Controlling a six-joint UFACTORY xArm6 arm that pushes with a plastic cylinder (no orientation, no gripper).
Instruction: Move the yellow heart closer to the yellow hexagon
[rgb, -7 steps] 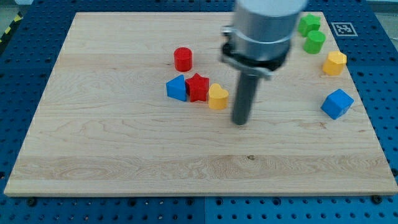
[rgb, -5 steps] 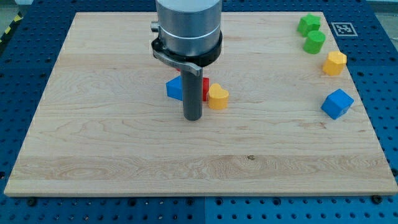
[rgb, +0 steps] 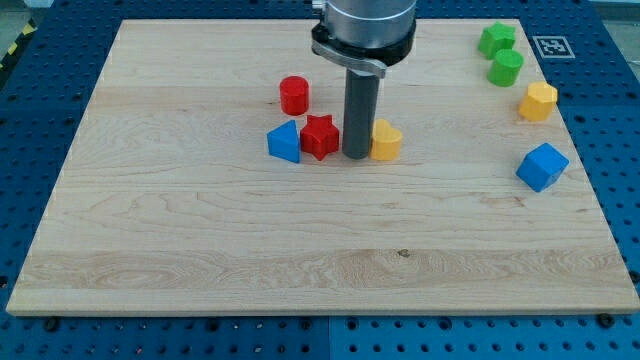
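Tip (rgb: 357, 156) has no jaws, just bare rod, touching the yellow heart (rgb: 385, 141) on its left side, with the yellow hexagon (rgb: 537, 102) well off to the right and slightly farther.

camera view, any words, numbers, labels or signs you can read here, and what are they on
No readable words, letters or numbers anywhere.
One sign: a black-and-white square marker with a coded pattern, no letters, on the blue base by the board's top right corner.
The coloured blocks carry no markings.
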